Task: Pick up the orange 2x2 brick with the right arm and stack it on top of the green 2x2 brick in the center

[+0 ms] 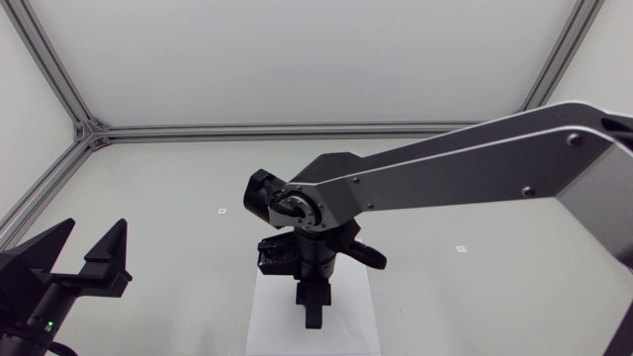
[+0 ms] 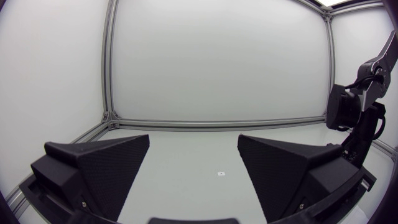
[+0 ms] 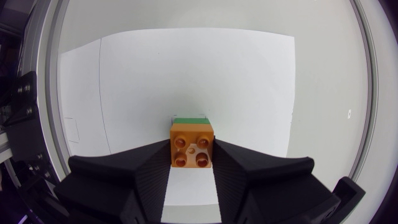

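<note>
The orange 2x2 brick (image 3: 193, 142) sits between the fingers of my right gripper (image 3: 192, 155), which is shut on it from both sides. Right under it, on the side away from the gripper, a strip of the green 2x2 brick (image 3: 190, 119) shows; the orange one appears to rest on top. In the head view my right gripper (image 1: 313, 312) points straight down over the white sheet (image 1: 265, 326), and the arm hides both bricks. My left gripper (image 1: 89, 249) stands open at the near left, nothing between its fingers (image 2: 99, 165).
The white sheet (image 3: 186, 62) lies at the table's centre under the bricks. Small square marks (image 1: 222, 211) (image 1: 460, 248) dot the table. An aluminium frame (image 1: 89, 129) runs along the far and left edges. My right arm (image 2: 354, 118) shows beside the left gripper.
</note>
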You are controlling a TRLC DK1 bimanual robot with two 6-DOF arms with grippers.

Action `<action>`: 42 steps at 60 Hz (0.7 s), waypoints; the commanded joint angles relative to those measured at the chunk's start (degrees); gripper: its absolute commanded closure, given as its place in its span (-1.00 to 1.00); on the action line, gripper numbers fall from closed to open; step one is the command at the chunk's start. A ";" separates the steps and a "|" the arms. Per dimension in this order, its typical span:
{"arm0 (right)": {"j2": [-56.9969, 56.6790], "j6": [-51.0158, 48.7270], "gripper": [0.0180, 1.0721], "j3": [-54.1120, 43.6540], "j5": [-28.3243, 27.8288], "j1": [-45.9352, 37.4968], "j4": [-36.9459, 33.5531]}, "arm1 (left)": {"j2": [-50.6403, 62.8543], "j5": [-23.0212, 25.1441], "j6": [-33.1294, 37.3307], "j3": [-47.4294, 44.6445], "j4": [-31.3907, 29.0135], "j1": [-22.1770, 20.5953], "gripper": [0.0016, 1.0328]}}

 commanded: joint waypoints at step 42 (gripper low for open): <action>4.30 -4.30 0.71 -0.32 -0.91 0.66 -1.61 | -0.45 0.25 0.75 -2.35 -0.87 0.16 -0.92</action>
